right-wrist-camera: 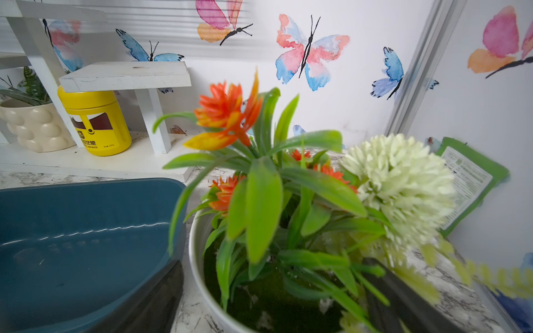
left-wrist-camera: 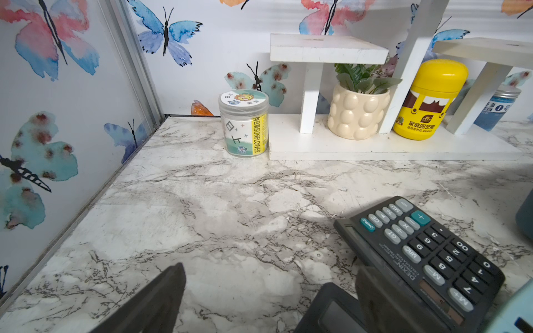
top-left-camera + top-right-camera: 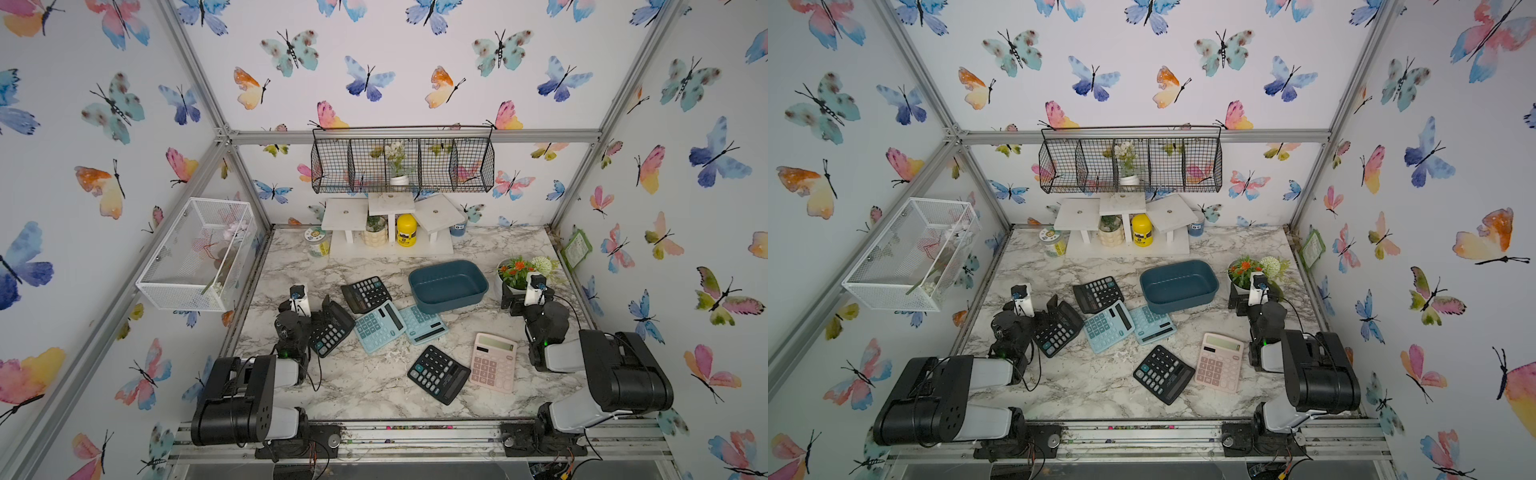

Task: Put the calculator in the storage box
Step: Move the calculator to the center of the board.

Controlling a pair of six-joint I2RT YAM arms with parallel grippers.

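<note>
butterfly wallpaper covers the walls around a marble table (image 3: 374,399). in both top views the storage box (image 3: 448,286) (image 3: 1178,286) sits toward the back right, beside a flower pot (image 3: 500,282). six calculators lie on the table outside it: the back black calculator (image 3: 366,294) just left of the box, two light blue calculators (image 3: 379,327) (image 3: 424,326) just in front of it, the front black calculator (image 3: 438,374) next to a pink calculator (image 3: 494,361), and the left black calculator (image 3: 330,328) under the left arm. only these views show box and all calculators together.

the left wrist view shows what they hide: the left gripper (image 2: 271,269) with jaws spread wide and holding nothing, one finger over the left black calculator's display end, the back black calculator's keys readable beyond, a labelled jar (image 2: 244,124) beside a white shelf (image 2: 389,147).

the right wrist view shows the right gripper (image 1: 274,263) spread wide too, gripping nothing, one finger by the box's wall, the other among the flower pot's leaves.
</note>
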